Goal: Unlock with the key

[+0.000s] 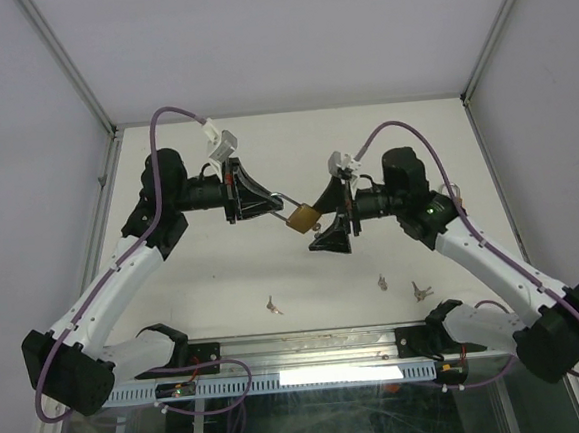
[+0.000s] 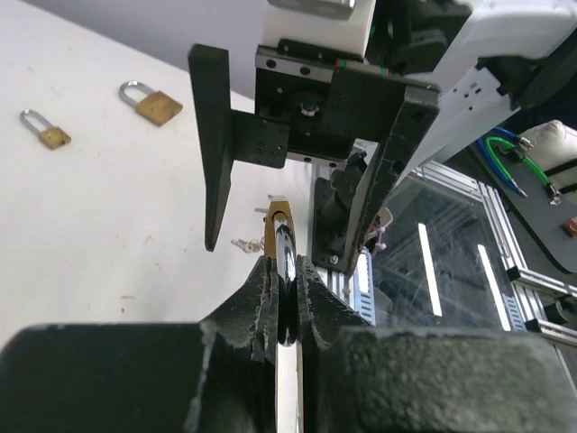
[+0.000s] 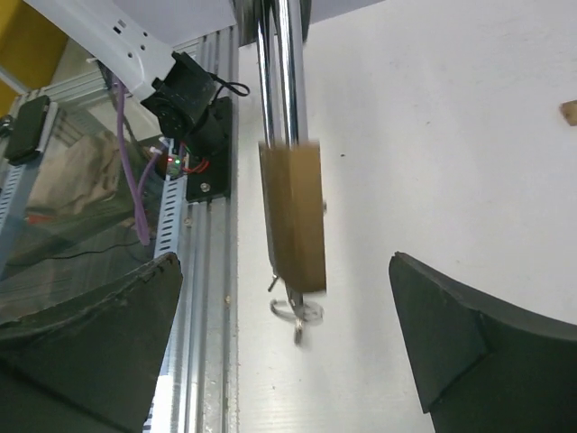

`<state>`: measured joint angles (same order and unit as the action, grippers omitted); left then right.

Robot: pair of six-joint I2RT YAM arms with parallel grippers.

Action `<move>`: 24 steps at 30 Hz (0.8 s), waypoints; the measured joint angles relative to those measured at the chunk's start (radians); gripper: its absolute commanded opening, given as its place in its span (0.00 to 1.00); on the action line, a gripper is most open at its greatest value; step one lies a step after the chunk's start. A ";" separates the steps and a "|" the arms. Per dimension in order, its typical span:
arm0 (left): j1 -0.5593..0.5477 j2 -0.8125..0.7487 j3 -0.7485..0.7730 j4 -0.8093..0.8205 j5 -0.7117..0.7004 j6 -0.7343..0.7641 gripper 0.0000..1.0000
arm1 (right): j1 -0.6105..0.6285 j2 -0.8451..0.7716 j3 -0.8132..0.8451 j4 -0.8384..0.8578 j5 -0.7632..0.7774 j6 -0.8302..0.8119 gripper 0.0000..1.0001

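Steadiness of the brass padlock with its steel shackle (image 3: 293,212) matters most here. It hangs in the air above the white table (image 3: 433,135), between the two arms. The left gripper (image 1: 267,204) has its jaws clamped on the shackle. The right gripper (image 3: 285,262) has its jaws spread wide and empty, one on each side of the lock body without touching it.

A small silver key on a ring (image 3: 295,313) shows just under the body. It sits in the keyway.

Since it is seated, the right jaws should probably close squarely on its bow and twist about the key's own axis while the left grip resists.
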<state>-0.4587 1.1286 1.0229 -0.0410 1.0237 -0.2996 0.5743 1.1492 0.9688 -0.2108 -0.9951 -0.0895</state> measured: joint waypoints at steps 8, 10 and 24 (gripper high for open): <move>0.001 -0.045 -0.039 0.220 0.018 -0.158 0.00 | -0.053 -0.221 -0.288 0.394 0.056 0.207 0.69; 0.001 -0.048 -0.041 0.245 0.025 -0.175 0.00 | -0.053 -0.219 -0.320 0.497 0.055 0.275 0.68; 0.001 -0.052 -0.057 0.298 0.035 -0.209 0.00 | -0.053 -0.208 -0.310 0.655 0.013 0.391 0.00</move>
<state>-0.4580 1.0763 0.9661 0.2569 1.0584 -0.5091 0.5213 0.9413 0.6586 0.4442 -0.9817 0.3016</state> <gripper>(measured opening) 0.052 0.142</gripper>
